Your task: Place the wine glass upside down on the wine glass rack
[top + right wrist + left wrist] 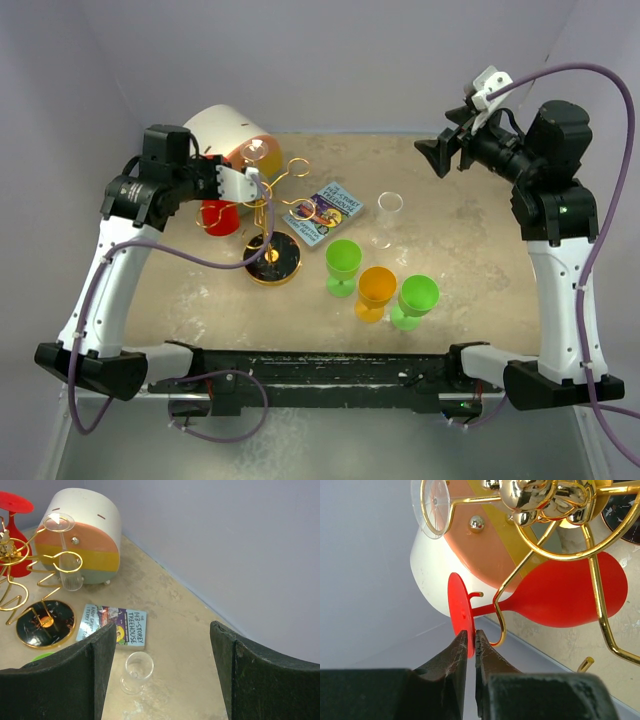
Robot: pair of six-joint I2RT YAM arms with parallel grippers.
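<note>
Red and opaque, the wine glass [570, 595] is hanging upside down on the gold wire rack [532, 497] — its thin stem is passing through a curled hook, its flat round foot [459, 605] is sitting uppermost and its rounded bowl is pointing down toward the table [480, 260]. The rack is standing at the table's left rear, just in front of a white cylinder [85, 510]. The left gripper [471, 636] is bracketing the foot's rim with its jaws nearly closed; whether they are pinching it I cannot tell. The right gripper [161, 627] is hovering well apart on the right, jaws spread wide — gripping nothing.
</note>
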